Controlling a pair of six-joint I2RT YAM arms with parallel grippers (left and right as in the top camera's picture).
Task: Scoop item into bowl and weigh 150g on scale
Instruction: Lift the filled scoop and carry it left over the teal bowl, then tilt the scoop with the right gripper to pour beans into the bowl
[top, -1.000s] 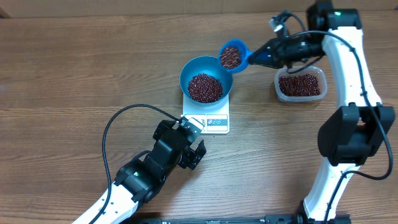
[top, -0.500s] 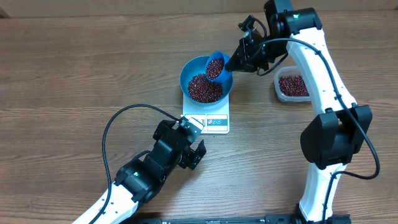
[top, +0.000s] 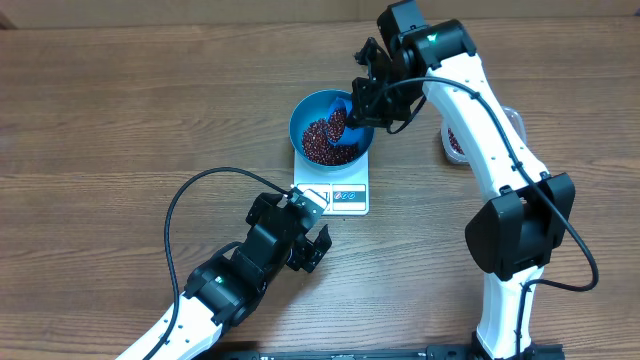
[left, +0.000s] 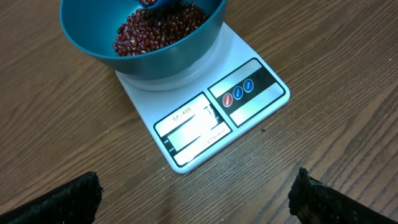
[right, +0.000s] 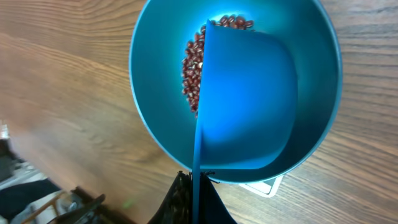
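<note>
Nearest: left gripper (left: 196, 198), spread wide, holding nothing. Just ahead of it, scale (left: 214, 93) with bowl (left: 87, 43) on top, beans (left: 155, 31) heaped inside. Farther on: right gripper (top: 362, 102), clamped shut on scoop (right: 245, 99), swung over from tub (top: 452, 143) within the last second, scoop now tipped steeply below it into the bowl. Probably mid-pour. Display (left: 189, 127) unreadable, so distance from target weight unknown.
</note>
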